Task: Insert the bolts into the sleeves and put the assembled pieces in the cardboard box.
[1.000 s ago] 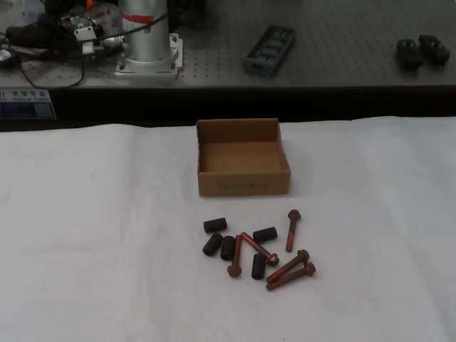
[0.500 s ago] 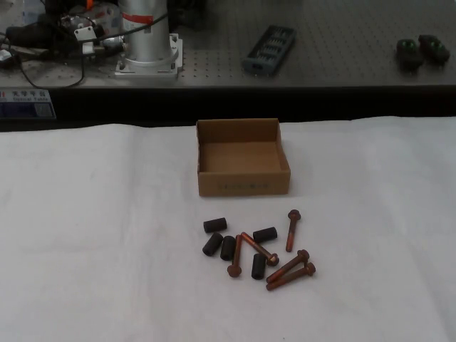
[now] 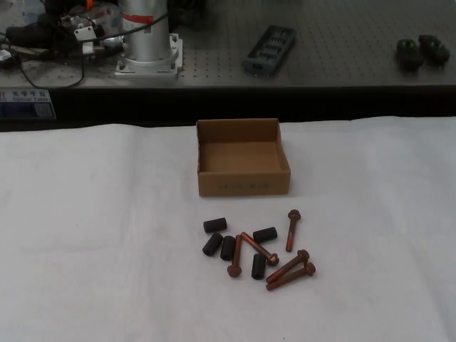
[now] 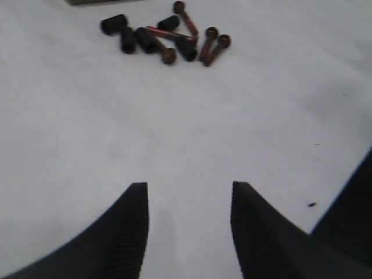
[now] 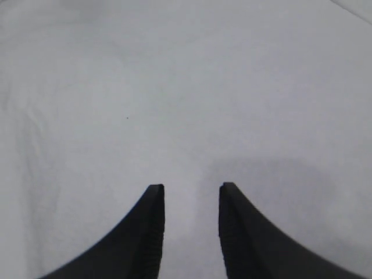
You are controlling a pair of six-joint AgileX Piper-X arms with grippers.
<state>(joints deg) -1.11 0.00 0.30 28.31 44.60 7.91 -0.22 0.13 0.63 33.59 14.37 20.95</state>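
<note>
Several copper-coloured bolts and several short black sleeves lie in a loose heap on the white cloth, just in front of the open cardboard box, which holds nothing. The left wrist view has the same bolts and sleeves far ahead of my left gripper, which is open over bare cloth with nothing between its fingers. My right gripper is open too, over plain white cloth away from the parts.
A white cloth covers the bench. Behind it a dark perforated table carries a metal post base, a grey block, cables and two dark knobs. Free cloth lies on both sides of the heap.
</note>
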